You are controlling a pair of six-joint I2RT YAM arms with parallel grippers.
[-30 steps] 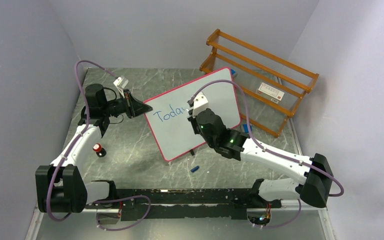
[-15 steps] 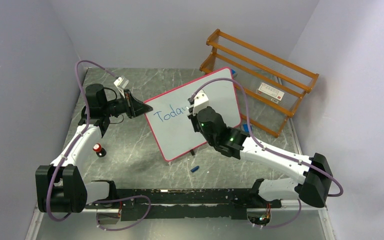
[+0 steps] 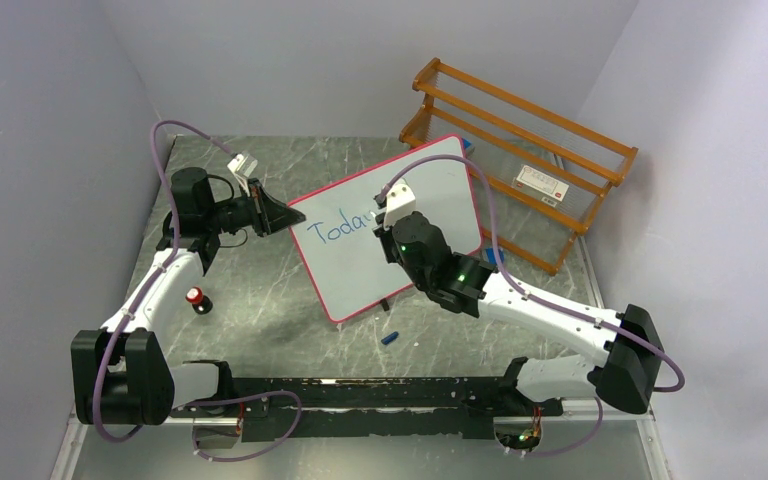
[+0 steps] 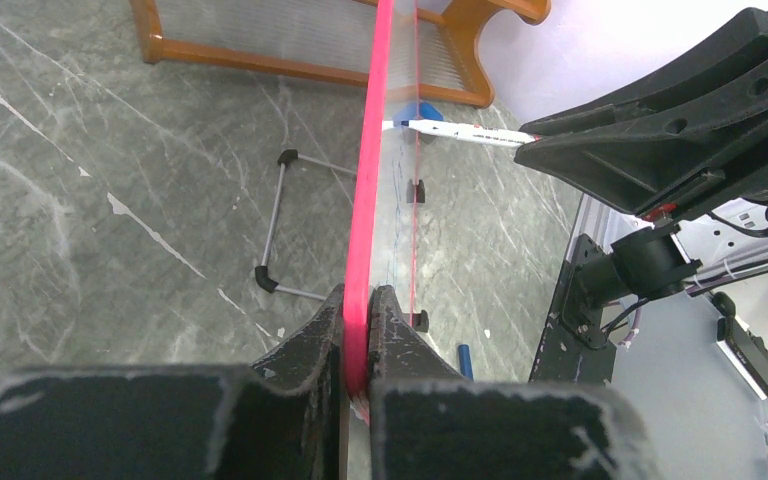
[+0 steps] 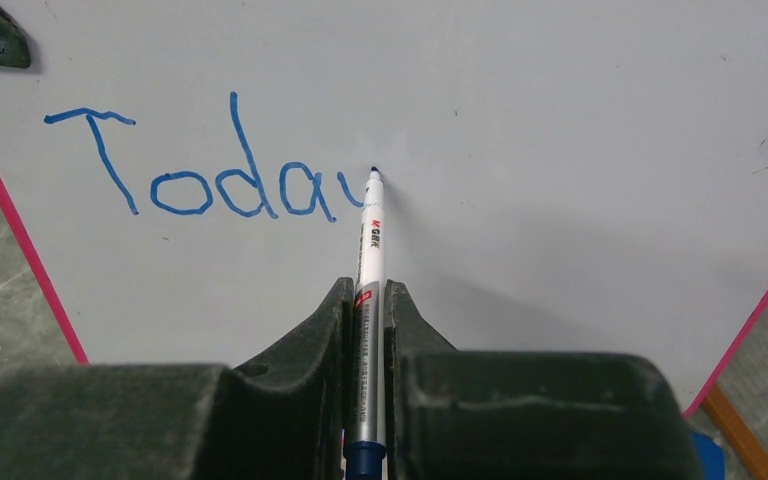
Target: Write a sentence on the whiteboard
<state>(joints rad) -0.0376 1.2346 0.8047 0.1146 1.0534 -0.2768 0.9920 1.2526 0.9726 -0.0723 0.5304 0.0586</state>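
Observation:
The whiteboard (image 3: 435, 195) stands tilted mid-table, and its pink rim (image 4: 372, 150) shows edge-on in the left wrist view. My left gripper (image 3: 285, 215) is shut on the board's left rim (image 4: 358, 300). The sentence (image 5: 195, 175) reads "Toda" in blue, followed by the first stroke of another letter. My right gripper (image 5: 365, 295) is shut on a white-and-silver marker (image 5: 368, 260), whose blue tip meets the board just right of the last stroke. From above, the right gripper (image 3: 392, 225) covers the end of the writing (image 3: 335, 230).
An orange wooden rack (image 3: 520, 160) stands behind the board at the back right. A blue marker cap (image 3: 389, 338) lies on the table in front of the board. A small red-topped black object (image 3: 196, 298) sits beside the left arm. The board's wire stand (image 4: 275, 230) rests behind it.
My right wrist has shifted slightly up and to the left along the board with the marker. The left arm and the board have not moved.

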